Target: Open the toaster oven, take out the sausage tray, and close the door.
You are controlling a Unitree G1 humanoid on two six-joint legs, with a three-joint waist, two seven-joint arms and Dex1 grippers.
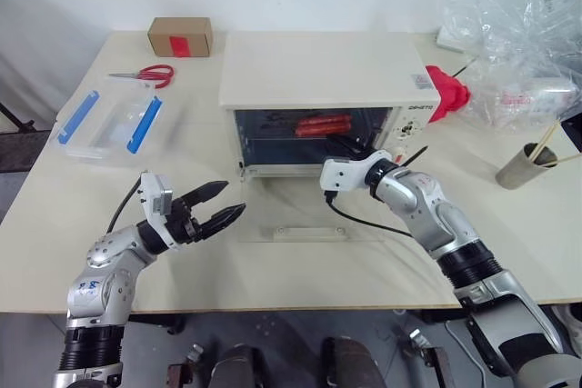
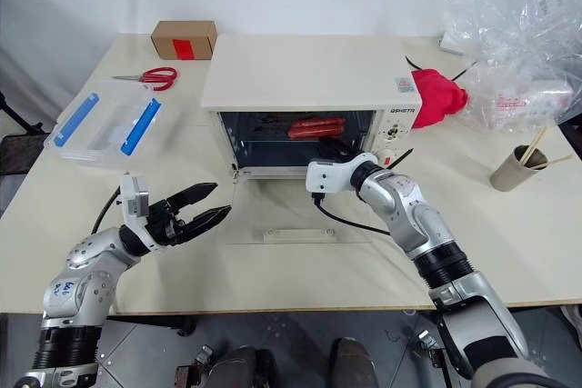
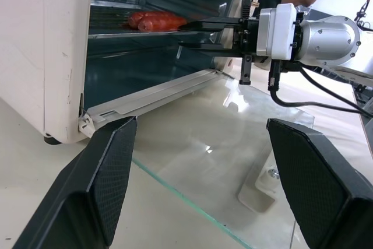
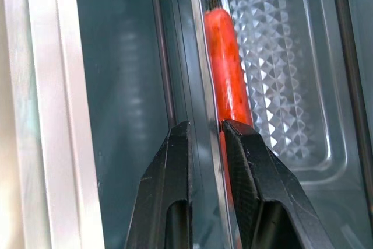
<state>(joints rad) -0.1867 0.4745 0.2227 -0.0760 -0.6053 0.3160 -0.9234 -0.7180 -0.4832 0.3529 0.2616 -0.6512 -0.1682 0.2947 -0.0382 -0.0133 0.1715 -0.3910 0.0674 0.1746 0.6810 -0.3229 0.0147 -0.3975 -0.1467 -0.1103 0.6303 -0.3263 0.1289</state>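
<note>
The toaster oven (image 1: 318, 79) sits on the counter (image 1: 55, 215) with its door (image 1: 305, 224) dropped fully open, the glass panel lying flat on the counter in front of the oven mouth, handle at the near edge. Inside, the sausage tray (image 3: 116, 32) rests on the oven's upper rack with the two red sausages (image 1: 323, 124) on it.

My right tool (image 3: 201, 33) reaches level into the oven mouth, toward its right side. Its two black fingers (image 4: 175, 161) are nearly together with the thin front rim of the tray between them, one finger on either side of the rim, a sausage just beyond the tips. They are not yet pinched on that rim.

My left tool (image 1: 218, 204) hovers above the counter to the left of the open door, in front of the oven's left corner, its fingers spread wide with nothing between them.

Well left of the oven lie a clear plastic box with blue clips (image 1: 109, 120), red scissors (image 1: 150, 74) and a small cardboard box (image 1: 180, 36).
</note>
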